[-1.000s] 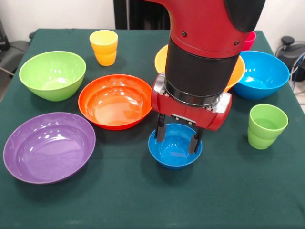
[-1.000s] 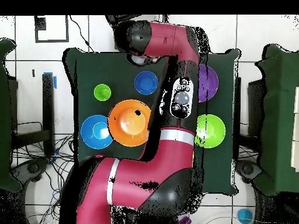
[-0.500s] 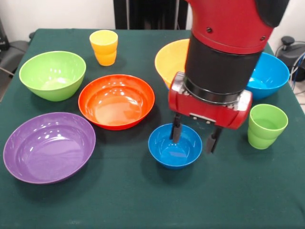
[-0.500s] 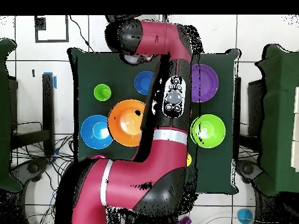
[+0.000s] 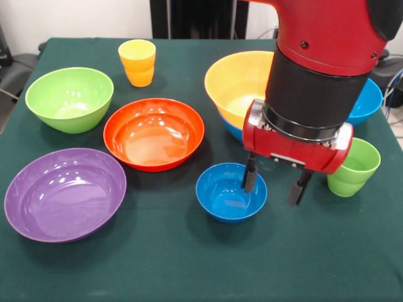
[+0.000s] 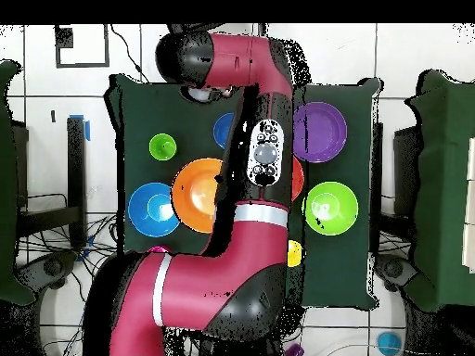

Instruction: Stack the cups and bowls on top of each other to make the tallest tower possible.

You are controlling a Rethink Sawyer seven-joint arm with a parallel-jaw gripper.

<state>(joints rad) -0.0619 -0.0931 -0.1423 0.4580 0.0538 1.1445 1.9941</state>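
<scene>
1. The front camera sat close, looking down across the green table [image 5: 157, 264] toward the arm [image 5: 318, 69].
2. The overhead camera looked straight down from high above.
3. Both covered the tabletop and its bowls.

Seven glossy round plastic bowls are visible: lime green [image 5: 69, 97], orange-red [image 5: 153, 132], wide purple [image 5: 63, 192], small blue [image 5: 225, 195], large yellow-orange [image 5: 242, 82], a blue one under it [image 5: 232, 128], and another blue [image 5: 368, 100]. Two plastic cups: yellow [image 5: 137, 61] and light green [image 5: 356, 167].
</scene>
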